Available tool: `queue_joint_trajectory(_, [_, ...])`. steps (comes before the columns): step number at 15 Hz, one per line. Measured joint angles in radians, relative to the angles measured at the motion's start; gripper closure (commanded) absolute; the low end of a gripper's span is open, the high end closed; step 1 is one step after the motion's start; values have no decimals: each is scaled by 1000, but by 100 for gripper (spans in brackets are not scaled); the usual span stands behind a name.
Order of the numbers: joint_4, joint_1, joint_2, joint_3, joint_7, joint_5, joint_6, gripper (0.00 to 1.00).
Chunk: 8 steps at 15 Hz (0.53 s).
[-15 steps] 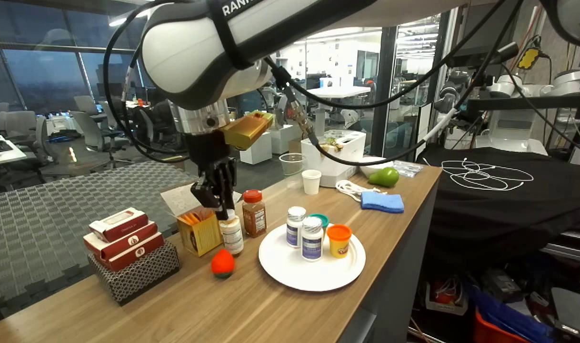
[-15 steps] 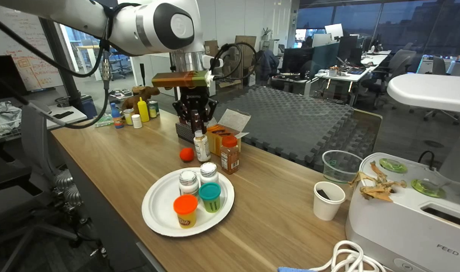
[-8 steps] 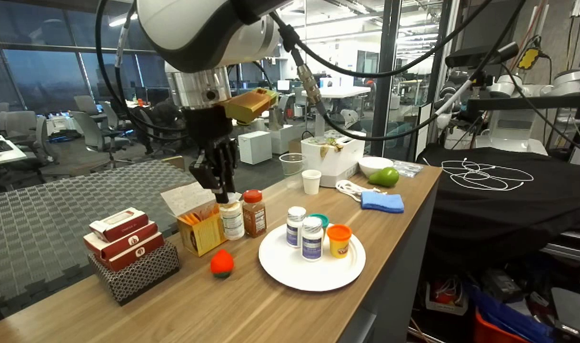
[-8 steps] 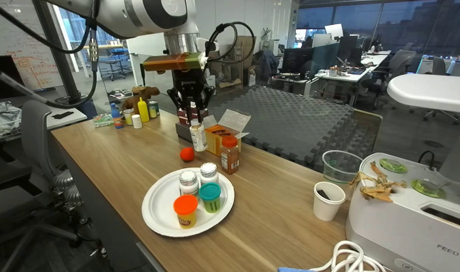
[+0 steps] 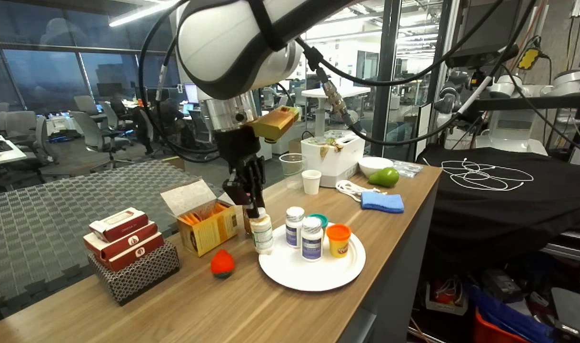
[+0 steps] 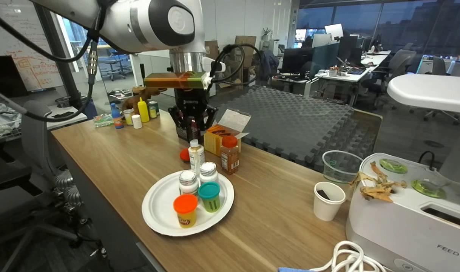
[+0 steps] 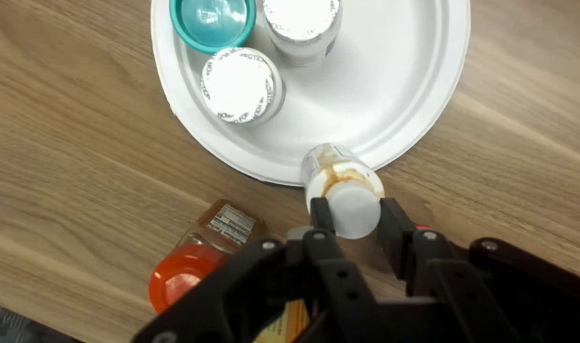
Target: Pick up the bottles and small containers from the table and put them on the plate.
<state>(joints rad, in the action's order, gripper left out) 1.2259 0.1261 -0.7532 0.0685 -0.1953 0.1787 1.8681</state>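
While closed snugly, the pincer [image 7: 355, 214] grips a bottle [image 7: 341, 178].

Office, perhaps part robotics lab; desks [image 6: 339, 78], monitors [image 6: 296, 62], whiteboard [image 6: 26, 34]; robot arm [image 6: 139, 28].

dim blue light shows through wide windows [image 5: 37, 71] in both exterior views. in an exterior view, gray office chairs [image 5: 91, 131] stand near a white desk [image 5: 2, 153], a bright strip light [image 5: 142, 13] glows overhead, and black cloth [image 5: 533, 209] hangs toward the right edge. an interlocking gray foam mat [image 6: 283, 117] covers part of the floor [image 5: 64, 166]. in an exterior view, a whiteboard [image 6: 11, 47] bears red writing [image 6: 24, 62], cardboard boxes [image 6: 211, 46] sit by a white panelled wall [image 6: 233, 19], and black monitors [image 6: 298, 62] stand beside a cluttered workstation [image 6: 373, 60].
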Motion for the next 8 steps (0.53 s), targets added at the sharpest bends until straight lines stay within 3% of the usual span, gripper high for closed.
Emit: queue_joint_trajectory(8, [97, -36, 58, 1, -1, -10, 70, 78])
